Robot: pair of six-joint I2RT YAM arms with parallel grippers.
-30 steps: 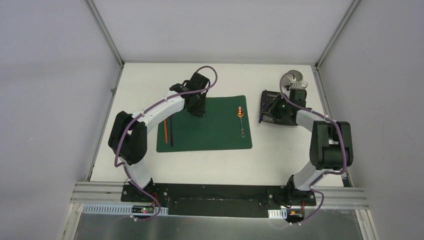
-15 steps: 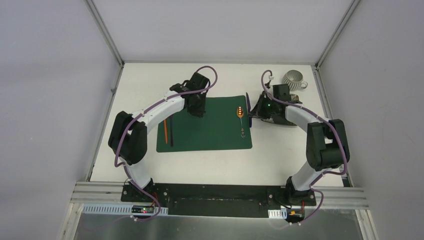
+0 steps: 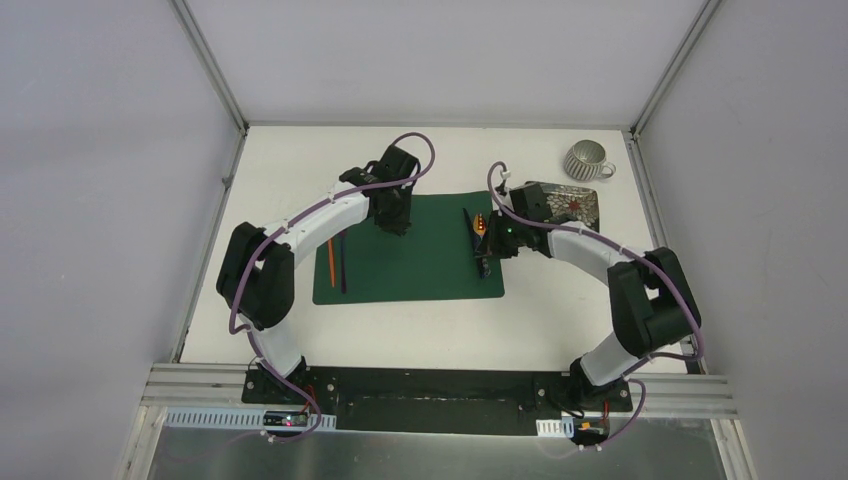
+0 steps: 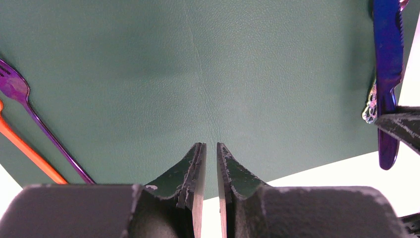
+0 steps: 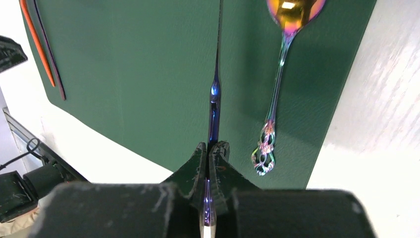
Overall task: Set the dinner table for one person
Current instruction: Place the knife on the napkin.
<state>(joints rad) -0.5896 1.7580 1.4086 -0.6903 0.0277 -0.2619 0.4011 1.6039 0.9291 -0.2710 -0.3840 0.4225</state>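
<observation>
Over right half of green placemat (image 3: 420,275), right gripper (image 5: 211,148) grips knife (image 5: 214,96) edge-on, fingers clamped on handle end, just left of spoon (image 5: 278,79). Best lowered parallel to spoon and laid flat, without nudging it. Left gripper (image 4: 210,148) nearly closed, empty, above mat. Dinner table (image 3: 560,320) lies beneath both arms, bearing mat centrally.

Lab cell: white dinner table (image 3: 300,160), aluminium frame posts (image 3: 209,65), blank walls (image 3: 90,200).
</observation>
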